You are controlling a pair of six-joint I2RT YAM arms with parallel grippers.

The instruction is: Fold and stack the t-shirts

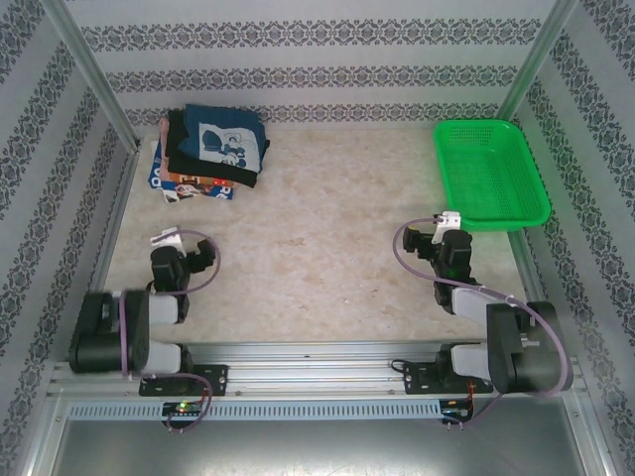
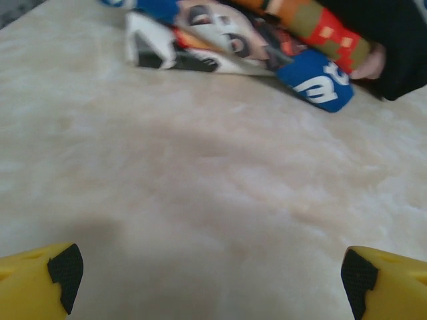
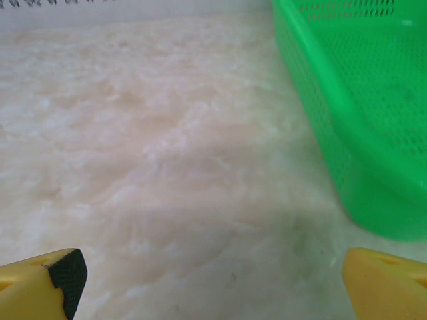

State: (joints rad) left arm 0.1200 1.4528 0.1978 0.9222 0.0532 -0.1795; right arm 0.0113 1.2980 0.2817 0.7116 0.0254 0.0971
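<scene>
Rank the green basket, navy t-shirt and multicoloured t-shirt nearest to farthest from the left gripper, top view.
1. multicoloured t-shirt, bottom of the stack, just ahead of the left gripper.
2. navy t-shirt, top of the stack, farther back.
3. green basket, far right corner.

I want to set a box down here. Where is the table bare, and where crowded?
Bare: the broad middle of the table, between the stacked t-shirts at far left and the green basket at far right. Crowded: those two far corners, and the near strip where the open left gripper and right gripper sit.
</scene>
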